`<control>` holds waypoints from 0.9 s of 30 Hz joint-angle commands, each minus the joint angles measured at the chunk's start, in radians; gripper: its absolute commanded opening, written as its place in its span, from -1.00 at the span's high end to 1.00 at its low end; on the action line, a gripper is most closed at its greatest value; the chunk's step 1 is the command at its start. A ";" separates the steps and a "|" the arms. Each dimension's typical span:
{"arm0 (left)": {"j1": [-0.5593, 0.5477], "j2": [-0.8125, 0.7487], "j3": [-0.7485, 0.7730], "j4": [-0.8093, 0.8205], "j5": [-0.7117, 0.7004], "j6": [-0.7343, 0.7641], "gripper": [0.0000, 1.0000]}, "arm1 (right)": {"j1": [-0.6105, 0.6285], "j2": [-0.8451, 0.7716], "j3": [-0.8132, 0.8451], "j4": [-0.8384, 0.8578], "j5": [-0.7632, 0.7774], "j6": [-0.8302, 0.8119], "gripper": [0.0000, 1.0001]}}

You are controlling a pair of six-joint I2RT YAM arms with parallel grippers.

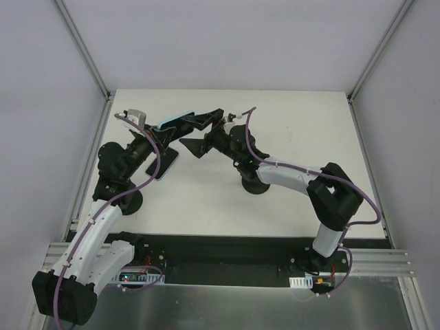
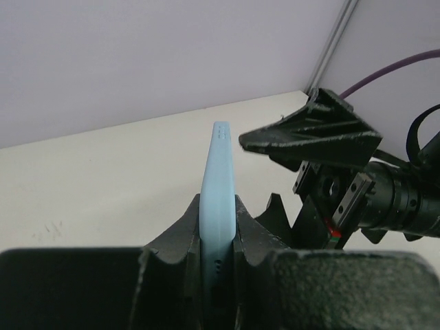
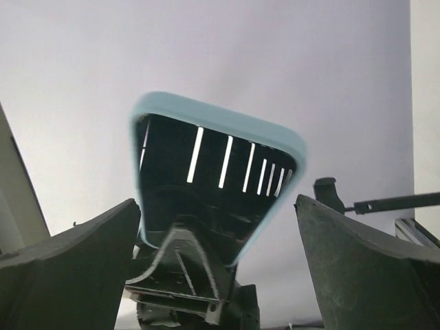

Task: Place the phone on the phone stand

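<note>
**White table, no phone on the stand yet**

Left gripper (image 2: pixel 218 230) fingers clamp a blue-cased phone (image 2: pixel 218 165) edge-up, upper centre-left in the top view. The right gripper (image 1: pixel 187 134) is spread wide around it, not touching. Another phone (image 1: pixel 166 166), dark with a pale rim, lies on the table (image 1: pixel 309 130) just below them. The stand (image 1: pixel 254 186), partly hidden under the right arm, shows no phone. Pick-up looks done, placing undone.

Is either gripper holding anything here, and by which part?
The left gripper pinches the light-blue-cased phone across its screen and back, near one short end. The right gripper is open, holding nothing.
</note>
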 commanded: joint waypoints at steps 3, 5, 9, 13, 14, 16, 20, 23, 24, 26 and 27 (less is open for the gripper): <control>-0.009 0.000 -0.011 0.189 0.083 -0.080 1.00 | -0.024 -0.070 -0.009 0.181 0.034 0.024 -0.93; -0.009 0.004 -0.008 0.188 0.091 -0.080 1.00 | -0.030 -0.080 -0.006 0.154 0.027 0.007 -0.93; -0.009 0.005 -0.011 0.200 0.106 -0.085 1.00 | -0.030 -0.078 0.002 0.127 0.015 0.004 -0.93; -0.017 0.004 -0.015 0.206 0.121 -0.071 1.00 | -0.030 -0.075 0.013 0.111 0.000 0.024 -0.89; -0.017 0.004 -0.015 0.206 0.127 -0.060 1.00 | -0.030 -0.080 0.010 0.104 0.003 0.018 -0.89; -0.021 -0.002 -0.016 0.200 0.099 -0.057 1.00 | -0.031 -0.097 0.002 0.088 0.011 -0.002 -0.91; -0.021 -0.006 0.014 0.061 -0.173 -0.190 1.00 | -0.037 -0.129 -0.016 0.098 0.041 -0.148 -0.93; -0.018 -0.008 0.057 -0.062 -0.328 -0.323 1.00 | -0.039 -0.133 -0.035 0.199 0.066 -0.223 -0.93; -0.018 -0.011 0.067 -0.078 -0.337 -0.359 1.00 | -0.039 -0.126 -0.036 0.218 0.067 -0.263 -0.93; -0.018 -0.011 0.102 -0.114 -0.331 -0.448 1.00 | -0.041 -0.107 -0.024 0.251 0.054 -0.266 -0.95; -0.018 -0.005 0.117 -0.142 -0.316 -0.466 1.00 | -0.042 -0.079 -0.007 0.273 0.046 -0.257 -0.98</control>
